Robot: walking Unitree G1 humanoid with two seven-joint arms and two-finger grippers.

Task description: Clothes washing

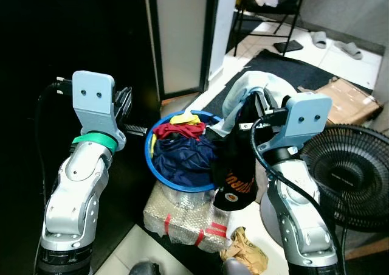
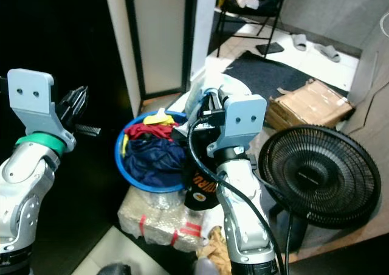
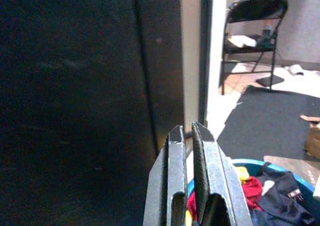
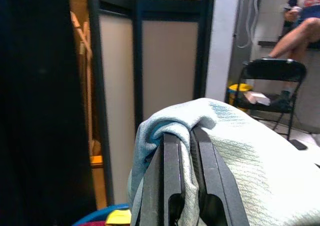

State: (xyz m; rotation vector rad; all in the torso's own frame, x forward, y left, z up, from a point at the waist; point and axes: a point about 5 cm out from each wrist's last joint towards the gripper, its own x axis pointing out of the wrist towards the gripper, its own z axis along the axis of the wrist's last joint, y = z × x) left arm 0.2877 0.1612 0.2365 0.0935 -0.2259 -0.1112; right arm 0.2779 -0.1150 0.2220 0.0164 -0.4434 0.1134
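A blue round basket (image 1: 153, 165) heaped with navy, red and yellow clothes (image 1: 179, 150) stands in front of me on a bubble-wrapped package (image 1: 182, 217). A black garment with orange print (image 1: 234, 174) hangs over the basket's right rim. Above that rim, my right gripper (image 4: 182, 133) is shut on a pale blue-white cloth (image 1: 255, 83), which drapes over its fingers. My left gripper (image 3: 186, 131) is held up to the left of the basket, beside a dark panel, its fingers (image 3: 176, 151) shut with nothing between them.
A black floor fan (image 1: 358, 165) stands close on my right, with a cardboard box (image 1: 346, 101) behind it. A dark mat (image 1: 292, 68), a folding chair (image 1: 267, 7) and slippers (image 1: 319, 41) lie beyond. A seated person's legs (image 4: 305, 33) show past the chair. Crumpled brown paper (image 1: 246, 250) lies below.
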